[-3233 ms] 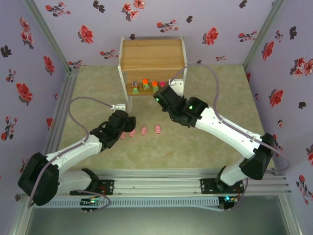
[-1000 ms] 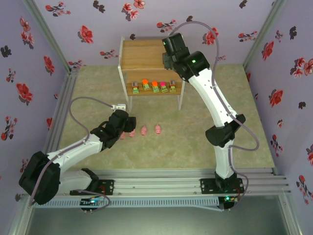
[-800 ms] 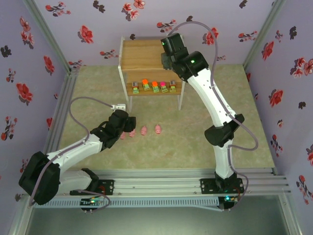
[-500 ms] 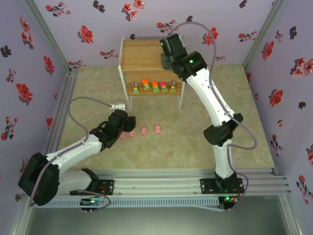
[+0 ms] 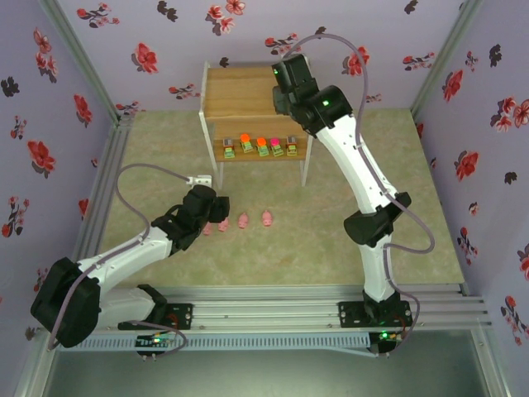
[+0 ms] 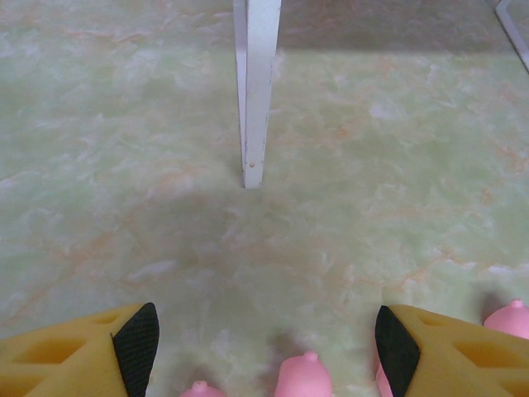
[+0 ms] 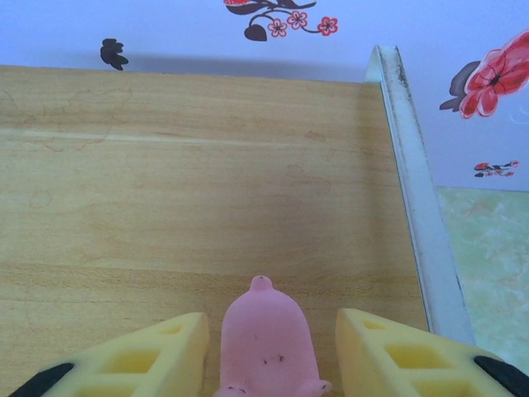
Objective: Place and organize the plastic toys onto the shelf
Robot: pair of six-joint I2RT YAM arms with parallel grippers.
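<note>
The shelf (image 5: pixel 248 93) stands at the back, its wooden top board (image 7: pixel 182 182) under my right gripper (image 7: pixel 270 318). A pink pig toy (image 7: pixel 266 347) rests on that board near its right edge, between the yellow fingers (image 7: pixel 157 356). There is a gap on each side of it, so the gripper is open. Several small square blocks (image 5: pixel 262 147) sit in a row on the lower tier. On the floor lie four pink pigs (image 5: pixel 243 221). My left gripper (image 6: pixel 264 343) hangs open over them, with one pig (image 6: pixel 302 376) between its fingers but not touched.
A white shelf leg (image 6: pixel 254 91) stands ahead of the left gripper. The white frame rail (image 7: pixel 413 182) runs along the board's right edge. Flowered walls (image 5: pixel 50 124) close in the green marbled floor (image 5: pixel 331 248).
The right gripper's jaws have parted from the pink pig on the top board. Earlier the right arm rose from the lower tier to the top. The left arm has not moved.
</note>
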